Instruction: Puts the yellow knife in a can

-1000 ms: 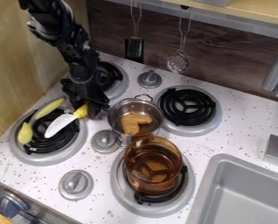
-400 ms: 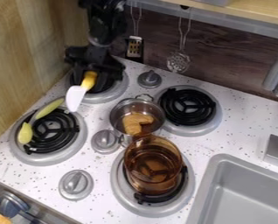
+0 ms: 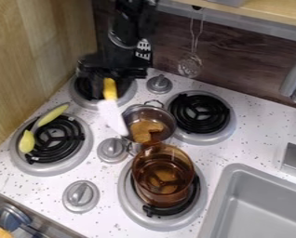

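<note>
Yellow-handled knife with a white blade [image 3: 112, 114] hangs at eleven o'clock, its tip toward five beside the small steel pot [image 3: 166, 114]; the black two-finger gripper [image 3: 104, 86] is closed on its handle. White speckled counter [image 3: 250, 151] runs beneath, with an amber glass pot [image 3: 163, 174] at six and a black coil burner [image 3: 199, 113] at three. A grey sink [image 3: 234, 172] lies at four, pale wood panelling [image 3: 32, 51] rises at ten, and dark wood backsplash [image 3: 244, 53] spans twelve to two.
</note>
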Controlling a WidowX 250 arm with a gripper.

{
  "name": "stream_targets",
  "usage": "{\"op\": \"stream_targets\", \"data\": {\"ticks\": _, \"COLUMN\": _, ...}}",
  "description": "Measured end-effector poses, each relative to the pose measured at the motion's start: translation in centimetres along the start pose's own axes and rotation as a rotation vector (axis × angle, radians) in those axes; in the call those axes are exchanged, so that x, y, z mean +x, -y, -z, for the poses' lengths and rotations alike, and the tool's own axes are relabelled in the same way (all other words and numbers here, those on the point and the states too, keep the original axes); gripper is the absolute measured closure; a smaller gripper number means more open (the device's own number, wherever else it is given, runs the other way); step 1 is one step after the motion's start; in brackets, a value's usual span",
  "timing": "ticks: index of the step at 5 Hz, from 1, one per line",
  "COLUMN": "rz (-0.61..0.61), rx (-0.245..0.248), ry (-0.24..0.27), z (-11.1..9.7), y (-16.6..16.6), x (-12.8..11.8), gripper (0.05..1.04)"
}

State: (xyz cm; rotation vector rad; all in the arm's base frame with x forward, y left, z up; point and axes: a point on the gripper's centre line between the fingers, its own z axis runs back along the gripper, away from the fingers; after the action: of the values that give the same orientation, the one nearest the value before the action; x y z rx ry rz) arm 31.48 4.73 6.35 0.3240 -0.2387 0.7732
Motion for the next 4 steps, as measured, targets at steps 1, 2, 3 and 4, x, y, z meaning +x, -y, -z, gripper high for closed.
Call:
{"op": "stream_targets", "data": {"ticks": 1, "rz": -0.128, "rx": 0.044, "ry": -0.052, "z": -1.9, "y": 0.8, "x": -1.4, "gripper": 0.58}}
{"op": "stream_targets", "data": {"ticks": 2, "rz": -0.224, "rx": 0.05, "ry": -0.088, "z": -2.4, "y": 1.8, "x": -3.6, "gripper": 0.58}}
{"op": "stream_targets", "data": {"ticks": 3, "rz": -0.299, "rx": 0.023, "ry": -0.124, "z": -1.4, "y": 2.1, "x": -5.3, "gripper": 0.58}}
{"op": "stream_targets", "data": {"ticks": 4, "rz": -0.344, "rx": 0.032, "ry": -0.173, "z": -1.1, "y": 2.3, "x": -7.3, "gripper": 0.58}}
